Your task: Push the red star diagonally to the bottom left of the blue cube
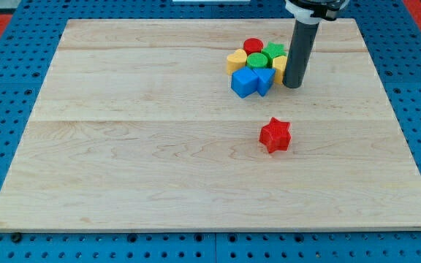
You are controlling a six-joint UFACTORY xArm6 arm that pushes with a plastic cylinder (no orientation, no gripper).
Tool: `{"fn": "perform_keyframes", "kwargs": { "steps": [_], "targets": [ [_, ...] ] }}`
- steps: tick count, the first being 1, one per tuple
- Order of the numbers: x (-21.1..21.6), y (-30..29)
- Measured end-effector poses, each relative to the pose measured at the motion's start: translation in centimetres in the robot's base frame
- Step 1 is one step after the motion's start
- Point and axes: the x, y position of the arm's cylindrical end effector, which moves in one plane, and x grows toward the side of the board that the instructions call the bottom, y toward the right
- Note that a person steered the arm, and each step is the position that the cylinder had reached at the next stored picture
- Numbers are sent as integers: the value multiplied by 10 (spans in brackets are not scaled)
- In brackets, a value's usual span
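Camera view — faceted red star [275,135], wood-grain board [137,146], dark cylindrical tip [291,85]

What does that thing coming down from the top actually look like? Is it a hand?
No hand. It is a plain, straight, dark grey rod, round like a pipe, smooth and unmarked down to my tip. Its upper end sits in a white collar with a black band. No cables or fingers show.

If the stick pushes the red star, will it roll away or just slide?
The red star will probably slide, not roll: it sits flat and low on the smooth wooden board. Its points may make it spin if my tip hits off-centre. It stands alone, so nothing nearby should block it.
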Motion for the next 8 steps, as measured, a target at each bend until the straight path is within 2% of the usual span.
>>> {"fn": "perform_keyframes", "kwargs": {
  "steps": [1, 2, 3, 4, 5, 8],
  "targets": [
    [0, 24],
    [4, 72],
    [61, 63],
    [98, 19],
    [101, -20],
    [123, -43]
  ]
}}
